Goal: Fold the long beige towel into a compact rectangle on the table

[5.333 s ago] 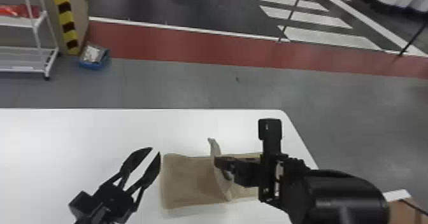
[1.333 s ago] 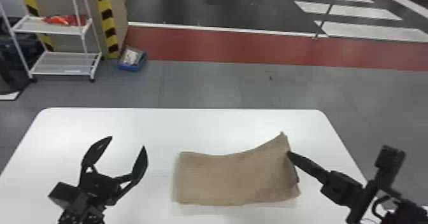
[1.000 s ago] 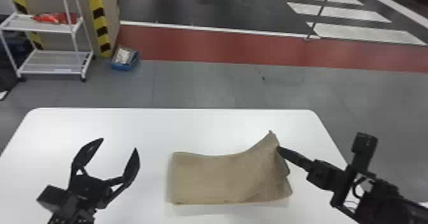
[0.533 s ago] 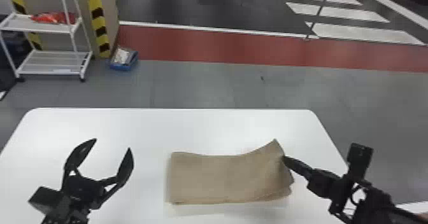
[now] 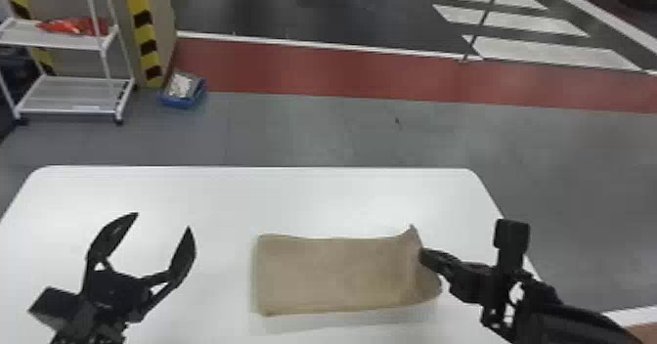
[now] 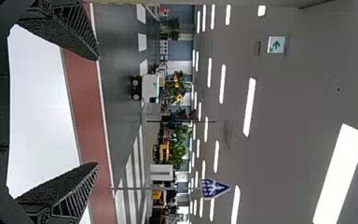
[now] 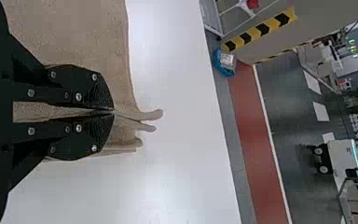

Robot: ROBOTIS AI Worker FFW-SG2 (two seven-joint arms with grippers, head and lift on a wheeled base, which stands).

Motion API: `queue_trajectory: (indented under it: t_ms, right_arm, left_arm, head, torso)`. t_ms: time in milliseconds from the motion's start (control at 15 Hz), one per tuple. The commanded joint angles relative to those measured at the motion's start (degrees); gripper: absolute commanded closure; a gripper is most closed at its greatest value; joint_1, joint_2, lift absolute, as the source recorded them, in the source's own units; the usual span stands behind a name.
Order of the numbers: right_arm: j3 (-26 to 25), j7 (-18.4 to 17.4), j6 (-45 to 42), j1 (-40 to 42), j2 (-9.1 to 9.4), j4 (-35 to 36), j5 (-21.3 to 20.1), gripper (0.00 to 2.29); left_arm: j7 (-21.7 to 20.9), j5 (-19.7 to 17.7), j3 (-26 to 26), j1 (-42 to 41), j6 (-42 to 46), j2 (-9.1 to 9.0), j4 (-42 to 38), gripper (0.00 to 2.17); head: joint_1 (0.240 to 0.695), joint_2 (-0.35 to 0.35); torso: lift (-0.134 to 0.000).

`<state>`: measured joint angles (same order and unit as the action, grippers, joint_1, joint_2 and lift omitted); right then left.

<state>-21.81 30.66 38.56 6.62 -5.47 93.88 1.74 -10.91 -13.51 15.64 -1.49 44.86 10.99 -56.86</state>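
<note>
Beige towel (image 5: 337,274) looks light and floppy, so grab all layers at its right end; right gripper (image 7: 114,112) pinches it there, left gripper (image 5: 164,221)'s spread, lower left.

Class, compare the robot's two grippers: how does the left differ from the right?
The left gripper has its fingers spread wide; the right gripper has its pressed together.
The left gripper is empty; the right gripper pinches the towel.
The left gripper is left of the towel; the right gripper is at its right end.
Both are black and two-fingered.
</note>
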Motion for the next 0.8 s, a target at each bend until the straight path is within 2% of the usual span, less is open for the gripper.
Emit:
queue_trajectory:
  t_ms: [0, 67, 133, 333, 533, 733]
  right_arm:
    - [1.1, -1.9, -0.1, 1.0, 0.28, 0.6, -2.0, 0.40]
    - [0.7, -2.8, -0.6, 2.2, 0.28, 1.7, -1.8, 0.10]
    - [0.2, -3.5, -1.7, 3.0, 0.46, 2.8, -1.2, 0.02]
    - [-1.9, -4.3, -6.4, 5.2, 0.72, 4.6, 0.6, 0.03]
    - [-3.6, -4.3, -8.0, 5.7, 0.72, 4.6, 0.9, 0.05]
    - [-4.3, -5.6, -9.4, 5.7, 0.72, 3.6, 1.1, 0.09]
  left_arm:
    - [-0.1, -0.1, -0.4, -0.1, -0.2, 0.17, -0.1, 0.08]
    - [-0.3, -0.1, -0.6, -0.3, -0.2, 0.17, -0.4, 0.08]
    - [-0.5, -0.2, -0.7, -0.4, -0.3, 0.17, -0.7, 0.08]
    - [-1.4, -0.5, -0.6, -1.7, -2.6, 0.17, -3.9, 0.08]
    - [-3.1, -1.3, -0.4, -4.0, -13.5, 0.26, -11.8, 0.08]
    - [-3.8, -1.1, 2.7, -5.2, -17.9, 0.08, -15.1, 0.08]
  head:
    - [0.695, -0.209]
    - [0.695, -0.209]
    - [0.695, -0.210]
    - [0.695, -0.224]
    - [0.695, -0.258]
    - [0.695, -0.297]
  torso:
    - [0.000]
    - [0.000]
    - [0.000]
    - [0.000]
    - [0.000]
    - [0.000]
